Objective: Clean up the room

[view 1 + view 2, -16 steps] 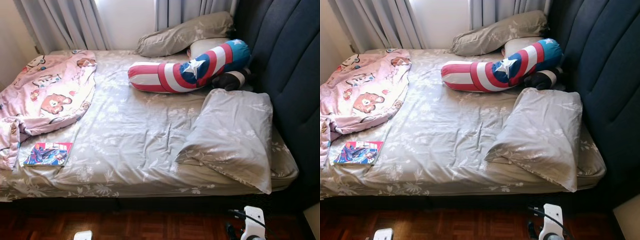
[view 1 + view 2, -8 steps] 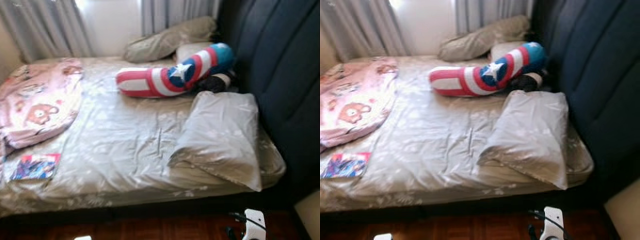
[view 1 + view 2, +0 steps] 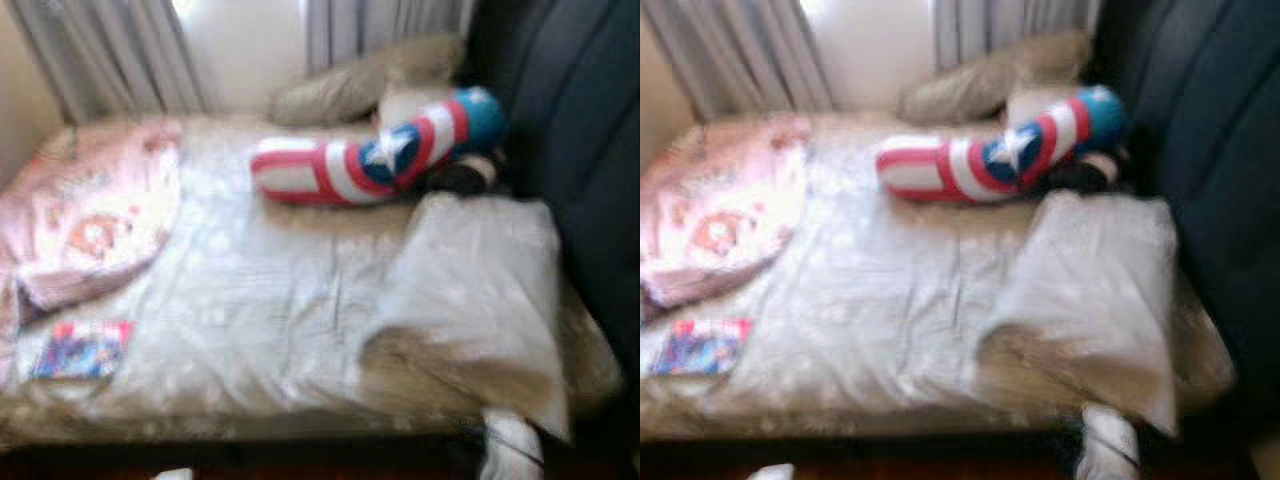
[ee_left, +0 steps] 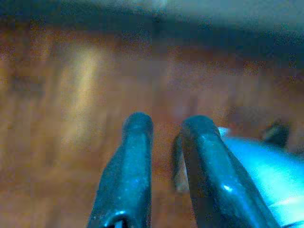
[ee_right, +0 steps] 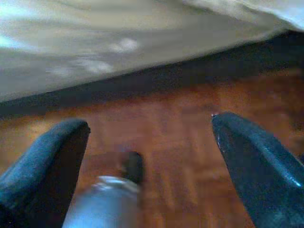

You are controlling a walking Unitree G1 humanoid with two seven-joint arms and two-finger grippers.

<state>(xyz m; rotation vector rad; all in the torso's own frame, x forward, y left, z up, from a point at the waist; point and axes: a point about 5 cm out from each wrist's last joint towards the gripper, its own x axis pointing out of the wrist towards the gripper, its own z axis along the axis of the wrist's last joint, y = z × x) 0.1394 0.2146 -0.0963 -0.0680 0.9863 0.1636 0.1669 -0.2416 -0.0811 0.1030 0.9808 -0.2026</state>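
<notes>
Blurred head views showed the bed holding a pink blanket, comic book, striped bolster and pillow; left gripper fingers nearly together, right gripper fingers spread, both over wood floor.

bed: grey floral sheet, blurred | headboard: dark blue, padded, along the bed's right side | curtains: grey, behind the bed | window: bright daylight between the curtains | floor: reddish-brown wood parquet below the bed's near edge
</notes>
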